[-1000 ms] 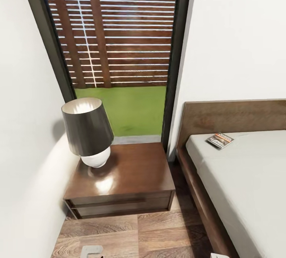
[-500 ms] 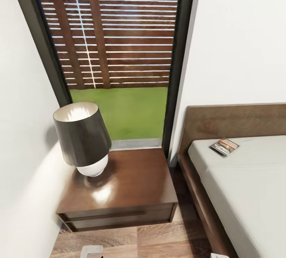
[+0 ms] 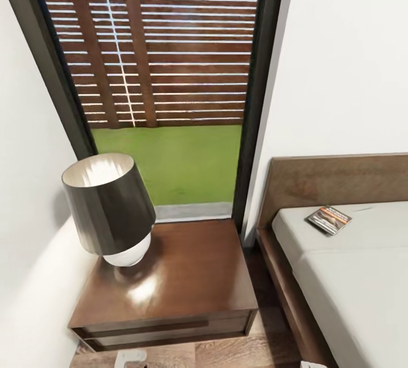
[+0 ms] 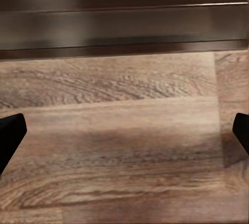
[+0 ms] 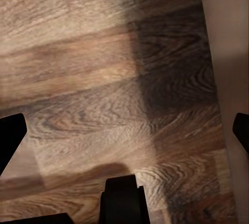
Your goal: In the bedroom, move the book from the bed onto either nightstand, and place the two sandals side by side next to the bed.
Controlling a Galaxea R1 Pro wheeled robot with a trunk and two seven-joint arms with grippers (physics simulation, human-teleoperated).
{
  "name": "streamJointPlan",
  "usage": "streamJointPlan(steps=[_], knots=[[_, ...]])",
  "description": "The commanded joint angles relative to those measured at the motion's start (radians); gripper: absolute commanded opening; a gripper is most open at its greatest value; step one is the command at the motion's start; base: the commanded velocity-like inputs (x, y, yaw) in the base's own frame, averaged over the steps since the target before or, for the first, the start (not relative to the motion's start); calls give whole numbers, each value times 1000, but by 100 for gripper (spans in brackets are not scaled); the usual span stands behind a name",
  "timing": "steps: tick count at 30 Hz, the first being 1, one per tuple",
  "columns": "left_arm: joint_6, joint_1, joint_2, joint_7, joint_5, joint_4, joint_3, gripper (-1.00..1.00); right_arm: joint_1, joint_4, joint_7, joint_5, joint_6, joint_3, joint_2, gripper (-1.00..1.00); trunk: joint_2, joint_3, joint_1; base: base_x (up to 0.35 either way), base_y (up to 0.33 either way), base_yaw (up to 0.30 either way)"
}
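Observation:
The book (image 3: 328, 219), a thin dark paperback with orange lettering, lies on the off-white mattress near the headboard of the bed (image 3: 345, 288) at the right. The dark brown nightstand (image 3: 187, 283) stands to the left of the bed, below the window, with a glossy top. My left gripper (image 4: 124, 133) is open over the plank floor, facing the nightstand's drawer front (image 4: 124, 27). My right gripper (image 5: 124, 133) is open above the floor with nothing between its fingers. The sandals are out of view.
A lamp (image 3: 107, 209) with a dark shade and white base fills the nightstand's left part. A tall black-framed window (image 3: 170, 84) is behind it, and white walls close in on the left. A narrow strip of floor (image 3: 272, 322) separates nightstand and bed.
The camera has moved closer: nightstand, lamp and bed look larger and sit lower in the picture. The book lies where it was on the mattress.

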Motion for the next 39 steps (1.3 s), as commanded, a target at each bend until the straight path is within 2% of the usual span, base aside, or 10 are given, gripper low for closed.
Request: streamJointPlan(steps=[1, 15, 21, 30, 39], knots=[[-2, 0, 0, -3, -7, 0, 9, 100, -1, 3, 2, 10, -3, -9, -1, 100, 0, -1, 0, 130, 0, 0], [-2, 0, 0, -3, -6, 0, 9, 100, -1, 3, 2, 10, -3, -9, -1, 100, 0, -1, 0, 190, 0, -16], [-2, 0, 0, -3, -7, 0, 9, 100, -1, 3, 2, 10, -3, -9, -1, 100, 0, -1, 0, 29, 0, -154], [-2, 0, 0, -3, -7, 0, 9, 100, -1, 3, 2, 10, -3, -9, -1, 100, 0, -1, 0, 1, 0, -22], [-2, 0, 0, -3, -6, 0, 9, 100, -1, 3, 2, 10, -1, -9, -1, 100, 63, 27, -34, 0, 0, 0]])
